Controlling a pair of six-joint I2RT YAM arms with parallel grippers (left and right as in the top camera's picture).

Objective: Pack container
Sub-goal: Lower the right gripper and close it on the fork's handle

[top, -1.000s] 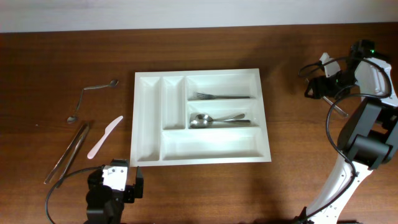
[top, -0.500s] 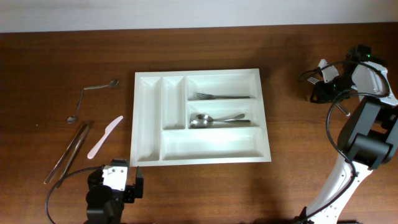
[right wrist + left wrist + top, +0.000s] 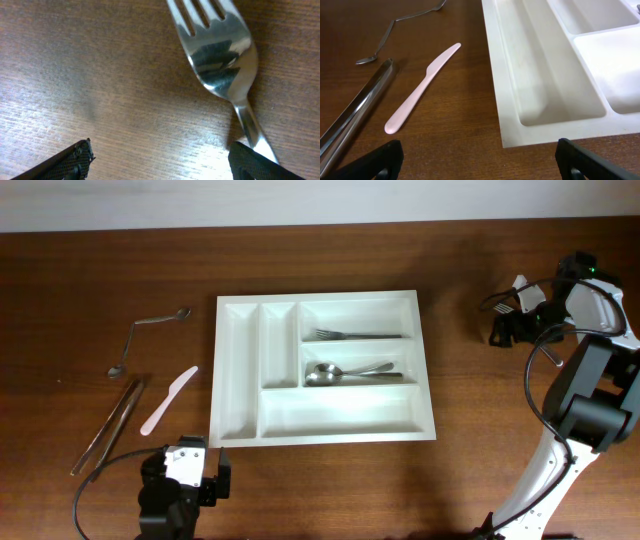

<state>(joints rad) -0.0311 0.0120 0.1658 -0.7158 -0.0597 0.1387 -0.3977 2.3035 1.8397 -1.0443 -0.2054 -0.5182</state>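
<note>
Right gripper (image 3: 165,160): my fingers are spread wide, nothing held. A fork (image 3: 220,55) lies flat on the table (image 3: 100,75) ahead of them, tines pointing away from me. Its neck is close by one fingertip (image 3: 255,162), and I cannot tell whether they touch. The white tray (image 3: 340,410) sits well off to this gripper's left, with a second fork (image 3: 355,334) and a spoon (image 3: 345,370) in its two short compartments. Left gripper (image 3: 480,160): also wide open, empty, low over the table. The tray's near corner is just ahead and to the right. A pink knife (image 3: 422,87) lies ahead-left, tongs (image 3: 357,110) further left, a bent spoon (image 3: 395,25) beyond.
</note>
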